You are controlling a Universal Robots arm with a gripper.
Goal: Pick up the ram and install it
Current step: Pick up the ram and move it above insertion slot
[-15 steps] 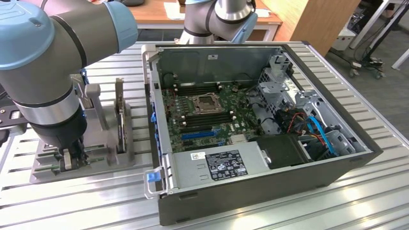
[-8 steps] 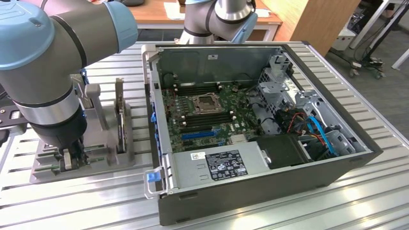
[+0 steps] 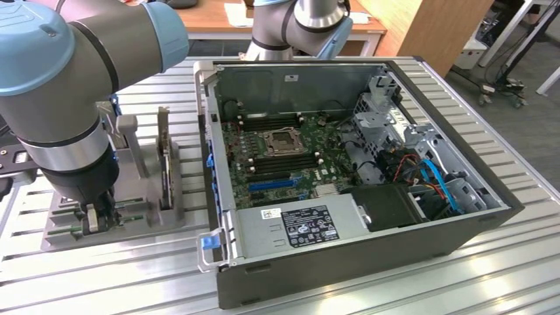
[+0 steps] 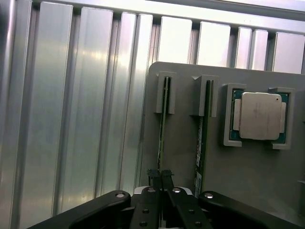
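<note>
Two thin green ram sticks stand on edge in slots of a grey holder point(image 4: 181, 157). My gripper point(image 4: 160, 175) is down over one ram point(image 4: 162, 138), and its two dark fingers are pressed together on the stick's middle. The other ram point(image 4: 200, 143) stands in the neighbouring slot, untouched. In the exterior view the gripper point(image 3: 93, 220) reaches down onto the holder point(image 3: 131, 220) at the exterior view's left, beside the open computer case point(image 3: 490, 197). The case's motherboard point(image 3: 271, 154) lies exposed, with long dark memory slots on both sides of the processor socket point(image 3: 282, 141).
A square silver processor point(image 4: 259, 116) sits in a pocket of the holder beside the second ram. A tall dark expansion card point(image 3: 164, 157) stands on edge in the holder, close to my arm. Everything rests on a ribbed aluminium table point(image 3: 368, 295). The case's side wall point(image 3: 210, 131) rises between holder and motherboard.
</note>
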